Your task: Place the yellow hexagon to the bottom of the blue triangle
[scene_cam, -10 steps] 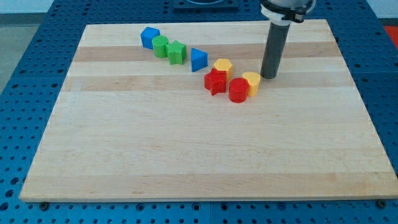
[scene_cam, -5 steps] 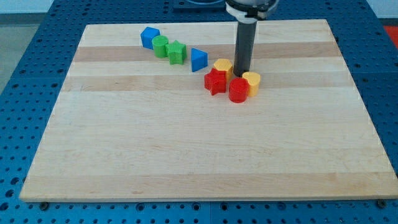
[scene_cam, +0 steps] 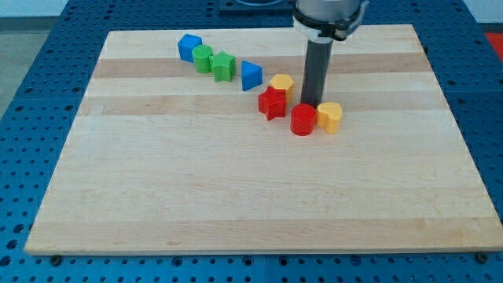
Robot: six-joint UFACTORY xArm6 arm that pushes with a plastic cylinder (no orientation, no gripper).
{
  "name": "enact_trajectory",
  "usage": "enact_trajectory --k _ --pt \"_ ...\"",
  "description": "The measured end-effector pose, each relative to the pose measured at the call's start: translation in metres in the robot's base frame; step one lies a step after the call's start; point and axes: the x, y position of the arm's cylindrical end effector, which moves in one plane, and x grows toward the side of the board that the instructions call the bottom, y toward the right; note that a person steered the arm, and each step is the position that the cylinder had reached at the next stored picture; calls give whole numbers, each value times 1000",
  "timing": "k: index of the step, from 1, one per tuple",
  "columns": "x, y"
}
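On the wooden board (scene_cam: 236,196), toward its upper middle, my tip (scene_cam: 311,105) stands just at 12 o'clock of the red cylinder (scene_cam: 302,119), close against it, though whether it touches I cannot tell. It is a bare rod, so it grasps nothing and only rests on the surface. The yellow hexagon (scene_cam: 281,84) sits near the tip at about 10 o'clock, with a small gap between them. From the blue triangle (scene_cam: 251,75), the hexagon lies at roughly 4 o'clock, close beside it. A red star (scene_cam: 273,103) sits at 7 o'clock of the hexagon, touching or nearly touching it. A second yellow block (scene_cam: 329,116), rounded in shape, lies at 3 o'clock of the red cylinder, right against it. Farther toward 10 o'clock from the triangle runs a slanting row: a green star (scene_cam: 223,66), a green cylinder (scene_cam: 203,58) and a blue block (scene_cam: 189,46), shape unclear, each close against its neighbour.
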Motion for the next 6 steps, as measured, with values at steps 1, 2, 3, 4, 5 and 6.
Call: enact_trajectory --k 1,2,3,4,5,6 --pt "0 -19" --pt "-12 -27" --pt "-20 -33" --pt "-20 -34" --pt "-20 -35" --pt "-19 -22"
